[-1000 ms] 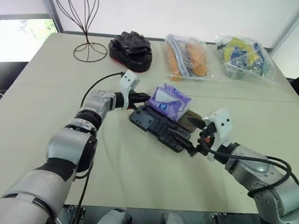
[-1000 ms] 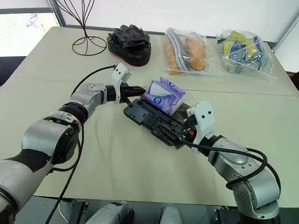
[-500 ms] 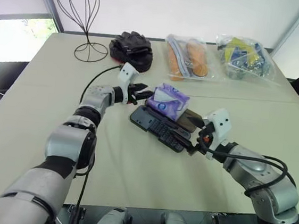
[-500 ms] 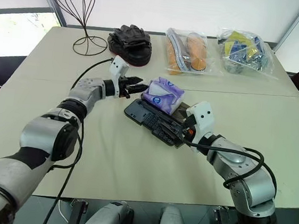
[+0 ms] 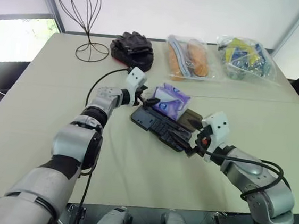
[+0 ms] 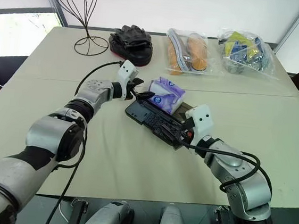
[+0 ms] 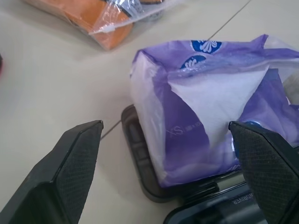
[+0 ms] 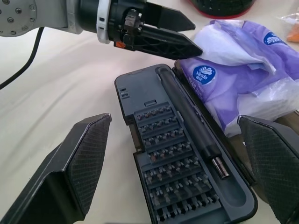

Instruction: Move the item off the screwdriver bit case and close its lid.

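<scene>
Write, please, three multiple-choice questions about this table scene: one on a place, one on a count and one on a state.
1. Where does the purple tissue pack lie?
A. On the open screwdriver bit case
B. Under the wire stand
C. Inside a zip bag

2. How many clear plastic bags lie at the far side of the table?
A. One
B. Two
C. Four

3. How is the left gripper?
A. Shut on the pack
B. Open
C. Shut on a cable

Answers: 1 A, the pack covers part of the case beside its rows of bits. 2 B, one bag holds orange things, the other yellow and blue ones. 3 B, its fingers stand wide apart before the pack.
</scene>
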Robot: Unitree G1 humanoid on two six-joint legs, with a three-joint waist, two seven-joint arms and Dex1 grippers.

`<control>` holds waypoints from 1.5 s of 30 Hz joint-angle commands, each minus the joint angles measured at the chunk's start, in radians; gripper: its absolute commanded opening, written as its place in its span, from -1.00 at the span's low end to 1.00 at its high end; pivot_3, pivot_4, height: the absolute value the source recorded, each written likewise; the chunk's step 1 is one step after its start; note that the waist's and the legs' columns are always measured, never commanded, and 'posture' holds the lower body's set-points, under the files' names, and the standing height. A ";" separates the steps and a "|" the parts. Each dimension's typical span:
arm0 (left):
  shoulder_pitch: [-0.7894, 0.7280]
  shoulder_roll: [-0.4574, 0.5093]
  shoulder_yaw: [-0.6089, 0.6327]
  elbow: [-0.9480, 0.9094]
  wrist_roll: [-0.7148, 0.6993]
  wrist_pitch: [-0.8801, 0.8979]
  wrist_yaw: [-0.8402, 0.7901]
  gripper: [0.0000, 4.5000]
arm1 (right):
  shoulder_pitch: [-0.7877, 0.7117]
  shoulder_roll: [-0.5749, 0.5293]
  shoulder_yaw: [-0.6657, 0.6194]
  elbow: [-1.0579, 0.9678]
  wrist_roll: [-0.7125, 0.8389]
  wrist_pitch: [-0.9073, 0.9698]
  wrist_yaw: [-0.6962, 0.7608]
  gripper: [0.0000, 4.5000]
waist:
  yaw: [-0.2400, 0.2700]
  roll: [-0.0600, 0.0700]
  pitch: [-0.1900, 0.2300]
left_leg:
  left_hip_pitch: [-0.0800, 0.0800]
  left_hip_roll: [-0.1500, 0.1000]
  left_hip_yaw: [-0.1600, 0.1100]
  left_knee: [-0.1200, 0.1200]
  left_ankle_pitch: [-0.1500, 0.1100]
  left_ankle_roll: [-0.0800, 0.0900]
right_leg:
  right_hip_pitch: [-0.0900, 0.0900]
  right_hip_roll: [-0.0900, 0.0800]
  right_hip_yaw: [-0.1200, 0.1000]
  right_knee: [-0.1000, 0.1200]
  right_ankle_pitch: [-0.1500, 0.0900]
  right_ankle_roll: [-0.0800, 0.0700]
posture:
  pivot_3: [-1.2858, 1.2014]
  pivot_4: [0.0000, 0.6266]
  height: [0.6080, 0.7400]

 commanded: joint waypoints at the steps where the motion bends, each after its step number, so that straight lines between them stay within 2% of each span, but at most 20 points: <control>1: -0.034 -0.010 0.003 -0.004 0.017 0.030 0.001 0.62 | 0.004 0.008 -0.013 -0.055 -0.006 -0.017 -0.015 1.00 | 0.000 0.000 0.000 | -0.001 0.000 0.000 0.000 0.000 0.000 | -0.001 0.000 0.000 0.000 0.000 0.000 | 0.03 -0.52 1.00; 8: -0.021 -0.017 0.002 -0.005 0.031 0.038 -0.030 -0.97 | 0.009 0.010 -0.026 -0.062 -0.017 -0.019 -0.032 1.00 | -0.002 0.000 0.000 | -0.005 0.000 0.000 0.001 0.000 0.000 | -0.006 0.000 0.000 0.001 0.000 0.000 | 0.03 -0.52 1.00; 15: -0.008 -0.010 0.012 -0.010 0.036 0.016 -0.028 -0.97 | 0.001 0.011 -0.021 -0.050 -0.021 -0.025 -0.035 1.00 | -0.002 0.000 0.000 | -0.005 0.000 0.000 0.001 0.000 0.000 | -0.005 0.000 0.000 0.001 0.000 0.000 | 0.03 -0.52 1.00; 20: -0.034 0.009 0.080 -0.024 -0.018 -0.043 0.032 -0.97 | -0.004 0.012 -0.009 -0.035 -0.032 -0.034 -0.029 1.00 | -0.003 0.000 0.000 | -0.006 0.000 0.000 0.001 0.000 0.000 | -0.006 0.000 0.000 0.001 0.000 0.000 | 0.03 -0.52 1.00; 26: -0.082 0.104 0.217 -0.053 -0.118 -0.094 0.205 -0.97 | -0.011 0.021 0.008 -0.018 -0.042 -0.046 -0.019 1.00 | -0.019 0.000 0.000 | -0.006 0.000 0.000 0.001 0.000 0.000 | -0.006 -0.001 0.000 0.001 0.000 0.000 | 0.03 -0.52 1.00; 30: -0.058 0.196 0.271 -0.111 -0.160 -0.127 0.277 -0.97 | -0.017 0.023 0.017 0.000 -0.046 -0.055 -0.003 1.00 | -0.023 0.000 0.000 | -0.007 0.000 0.000 0.001 0.000 0.000 | -0.007 -0.001 0.000 0.002 0.000 0.000 | 0.03 -0.52 1.00; 35: 0.073 0.312 0.302 -0.279 -0.180 -0.139 0.380 -0.97 | -0.032 0.022 0.023 0.032 -0.050 -0.068 0.030 1.00 | -0.027 0.000 -0.001 | -0.007 0.000 0.000 0.001 0.000 0.000 | -0.007 -0.001 0.000 0.002 0.000 0.000 | 0.03 -0.52 1.00; 38: 0.215 0.360 0.343 -0.465 -0.202 -0.080 0.477 -0.97 | -0.054 0.020 0.036 0.064 -0.053 -0.077 0.060 1.00 | -0.027 0.000 -0.001 | -0.007 0.000 -0.001 0.001 0.000 0.000 | -0.007 -0.001 0.000 0.002 0.000 0.000 | 0.03 -0.52 1.00; 41: 0.342 0.369 0.354 -0.643 -0.211 -0.005 0.536 -0.97 | -0.074 0.020 0.036 0.087 -0.046 -0.083 0.087 1.00 | -0.022 0.000 -0.001 | -0.007 0.000 -0.001 0.002 0.000 0.000 | -0.007 -0.001 0.000 0.002 0.000 0.000 | 0.03 -0.52 1.00; 45: 0.569 0.345 0.400 -0.936 -0.206 0.128 0.691 -0.97 | -0.109 0.027 -0.002 0.102 0.011 -0.072 0.125 1.00 | -0.023 0.000 -0.001 | -0.007 0.000 -0.002 0.002 0.000 0.000 | -0.006 -0.001 0.000 0.002 0.000 0.000 | 0.03 -0.52 1.00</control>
